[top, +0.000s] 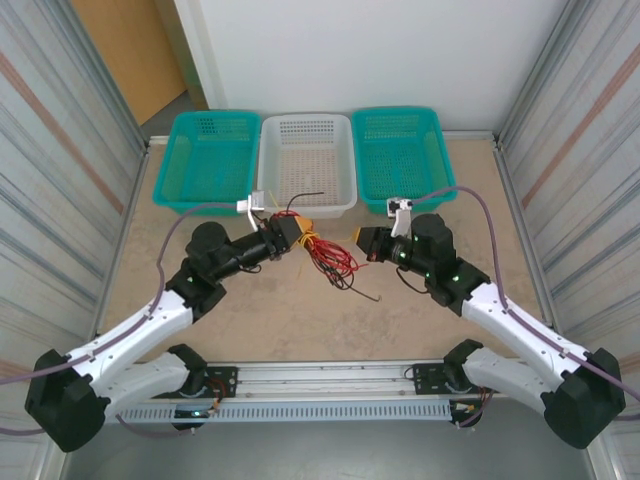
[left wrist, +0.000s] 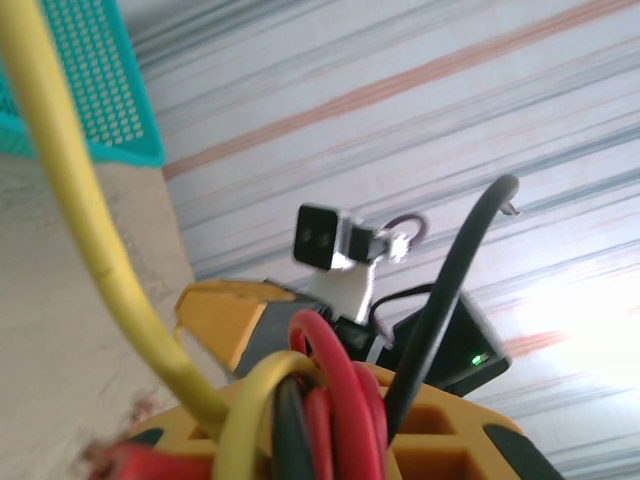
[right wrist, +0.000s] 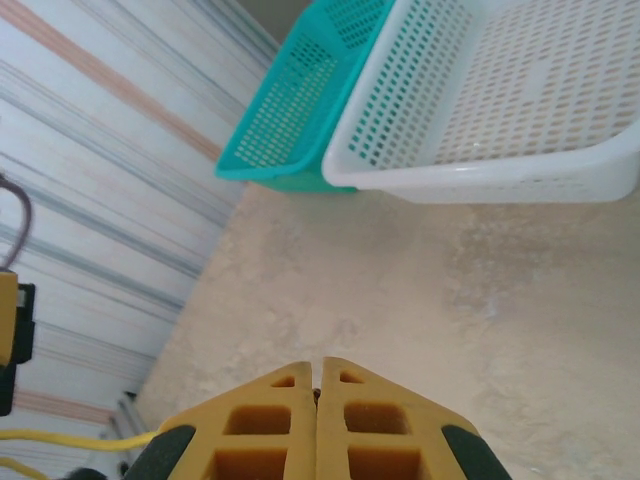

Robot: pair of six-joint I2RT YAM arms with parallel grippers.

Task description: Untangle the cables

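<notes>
The cables are a tangle of red, yellow and black wires held in the air between the two arms. My left gripper is shut on one end of the bundle. In the left wrist view, red, yellow and black cables pass between its orange fingers. One black end sticks up toward the white basket. My right gripper is just right of the tangle. Its jaws are pressed together above bare table, with a tiny dark speck in the seam.
Three baskets stand in a row at the back: teal, white and teal. The white basket and a teal one lie ahead of the right fingers. Corrugated walls close in both sides. A thin wire end trails toward the front.
</notes>
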